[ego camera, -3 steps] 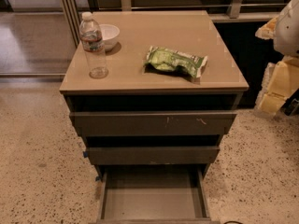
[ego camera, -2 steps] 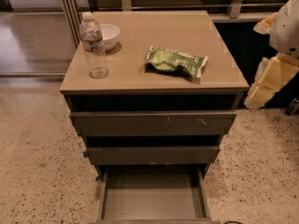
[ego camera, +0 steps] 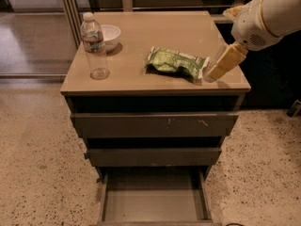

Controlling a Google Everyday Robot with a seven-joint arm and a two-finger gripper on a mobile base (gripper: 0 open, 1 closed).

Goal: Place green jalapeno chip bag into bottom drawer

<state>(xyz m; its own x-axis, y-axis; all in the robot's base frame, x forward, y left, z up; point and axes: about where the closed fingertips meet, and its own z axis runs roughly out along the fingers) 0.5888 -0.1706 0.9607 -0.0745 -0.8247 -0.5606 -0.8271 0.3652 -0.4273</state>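
Note:
The green jalapeno chip bag (ego camera: 176, 61) lies flat on the cabinet top (ego camera: 155, 36), right of centre. My gripper (ego camera: 208, 77) comes in from the right on a white arm (ego camera: 265, 18), angled down, with its tips well above the cabinet top at the bag's right end. It is open and holds nothing. The bottom drawer (ego camera: 155, 206) is pulled out at the foot of the cabinet and its flat floor is bare. The scratched-front top drawer (ego camera: 155, 125) and the plain middle drawer (ego camera: 155, 157) below it stand a little ajar.
A clear water bottle (ego camera: 94, 46) stands at the left front of the cabinet top, with a white bowl (ego camera: 109, 34) behind it. Speckled floor surrounds the cabinet. A dark opening and a black caster (ego camera: 294, 108) lie to the right.
My arm has swung in from the right edge of the view, left and away from the camera, bringing the gripper from beside the cabinet to the bag's right end. The bag, bottle and drawers have not moved.

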